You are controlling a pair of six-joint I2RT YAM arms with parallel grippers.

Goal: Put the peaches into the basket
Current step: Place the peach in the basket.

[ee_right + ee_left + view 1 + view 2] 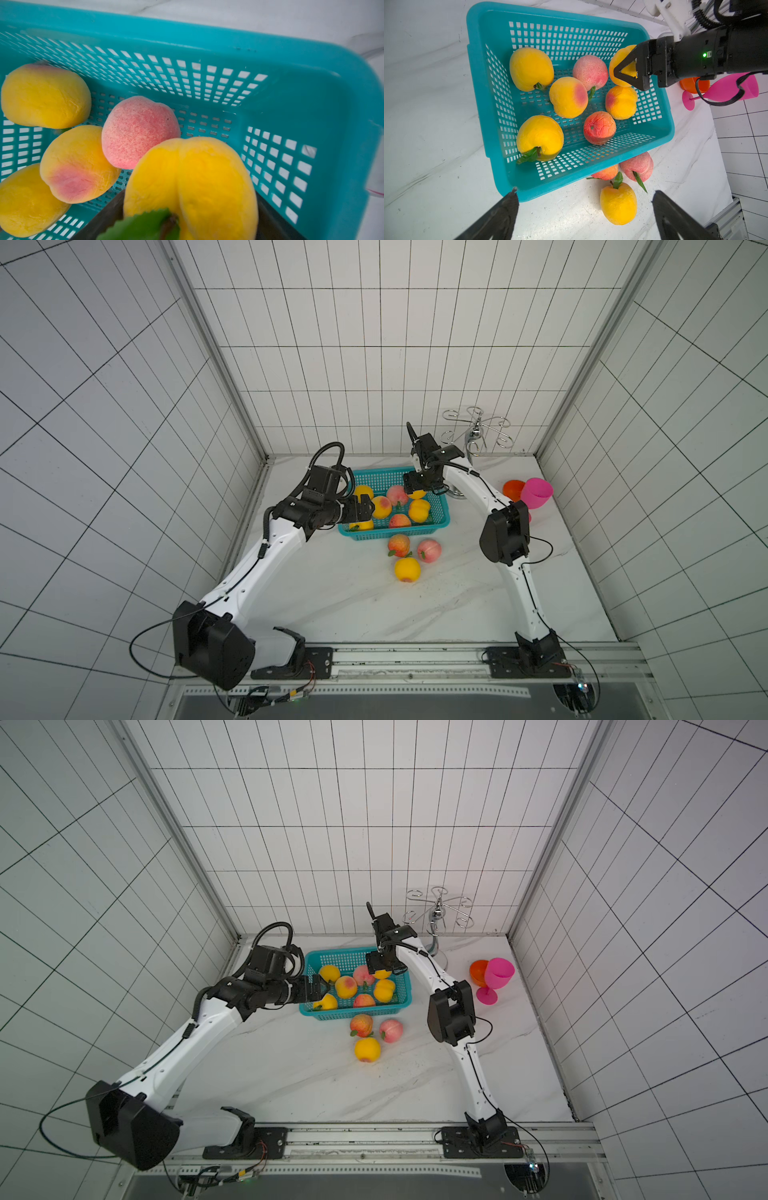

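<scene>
The right gripper [415,488] is closed on a yellow peach [193,182]. In the left wrist view one triangular finger [631,81] lies across the fruit's side. In the right wrist view the peach sits between two dark fingers, leaf toward the camera. The gripper holds it clear of the floor of the basket [419,530], over the basket's far right corner.

The left gripper [361,508] is spread wide and holds nothing. Its two fingers [500,218] stand well apart, touching no fruit. It hovers at the basket's left end, above the rim.

The turquoise basket stands at the far middle of the table [332,605]. Six peaches [569,97] rest on its floor, four yellow-orange and two pink-red, loosely spread. Three loose peaches [407,569] lie on the table just near of the basket's near wall: two pink-red side by side, and a yellow one nearer still, touching or almost touching them.

To the right, well apart from the basket, an orange goblet [512,488] and a pink goblet [537,492] stand together. A wire metal rack [478,431] stands at the far wall.
</scene>
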